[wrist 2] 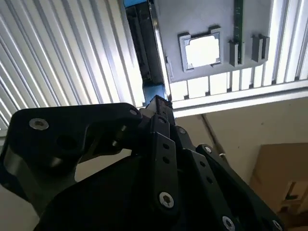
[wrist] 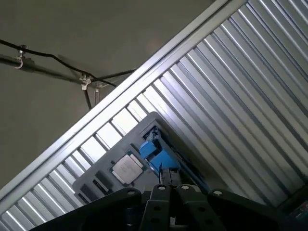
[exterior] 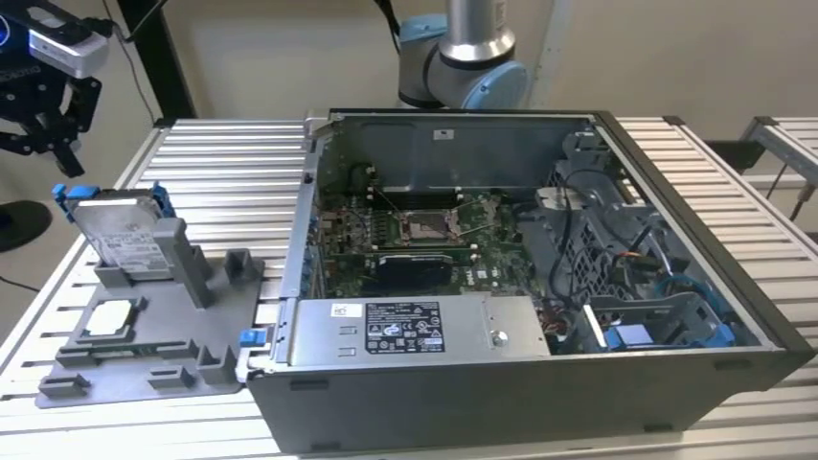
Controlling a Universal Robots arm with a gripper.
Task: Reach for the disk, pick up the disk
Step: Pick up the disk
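Observation:
The disk (exterior: 122, 233) stands upright on its edge in a slot of the grey holder plate (exterior: 153, 359) at the exterior view's left. Its white label faces forward and a blue bracket runs round its edges. My black gripper (exterior: 49, 158) hangs above the disk, slightly to the exterior view's left of it, apart from it. Its fingers look closed together with nothing between them. In both wrist views the disk's blue bracket (wrist 2: 155, 90) (wrist: 156, 153) shows just past the gripper's black linkage (wrist 2: 161, 144) (wrist: 168, 192).
A small square silver chip (exterior: 113, 316) (wrist 2: 202, 50) (wrist: 127, 168) lies in a pocket of the holder plate. An open computer case (exterior: 511, 287) takes up the middle and right of the slatted metal table (exterior: 230, 163). The arm's base (exterior: 461, 57) stands behind the case.

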